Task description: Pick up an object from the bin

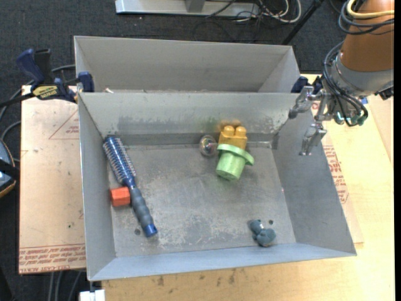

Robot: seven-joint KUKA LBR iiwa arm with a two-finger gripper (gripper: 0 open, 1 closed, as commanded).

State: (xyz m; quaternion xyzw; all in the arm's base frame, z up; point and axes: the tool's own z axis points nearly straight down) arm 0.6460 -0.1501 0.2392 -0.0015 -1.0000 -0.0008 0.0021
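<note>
Gripper of mine hangs over the bin's sloping wall at two o'clock; apart or together, I cannot tell. Nearest, at eight o'clock from it, a green spool touches a yellow block.

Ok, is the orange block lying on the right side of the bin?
No, the orange block lies on the left of the bin floor, right beside the blue brush.
</note>
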